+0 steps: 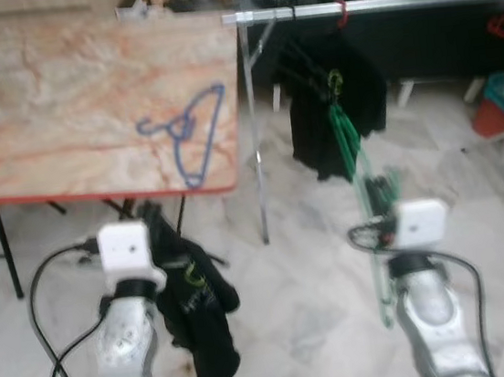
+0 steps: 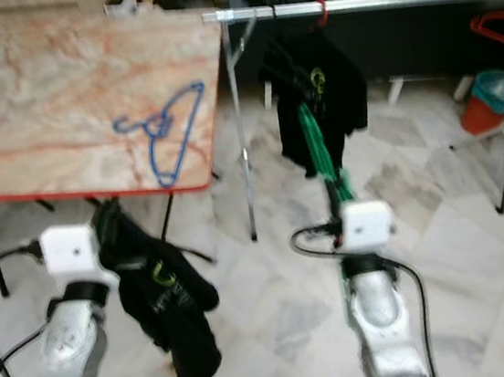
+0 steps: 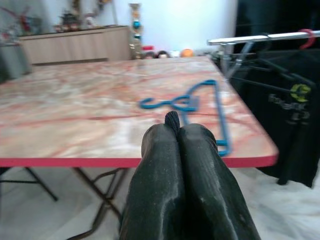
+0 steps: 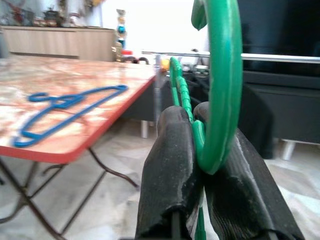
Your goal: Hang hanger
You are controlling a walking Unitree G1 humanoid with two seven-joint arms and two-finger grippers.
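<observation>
Marble floor tiles run under a folding table [image 1: 56,93] with a marbled top and red edge, and beside it stands a silver clothes rail [image 1: 377,5]. I count three hangers for sure: one blue hanger [image 1: 188,132] lying flat on the table near its right edge, one green hanger [image 4: 220,85] in the right gripper [image 4: 202,150], and one red hook [image 1: 341,12] on the rail carrying a black shirt [image 1: 330,110]. A second red shape at the far right edge is cut off. The right arm reaches forward below the rail, its jaws clamped on the green hanger's hook. The left gripper [image 3: 175,130] points at the table, jaws pressed together on dark cloth [image 1: 198,310] that hangs from it; the picture is soft.
</observation>
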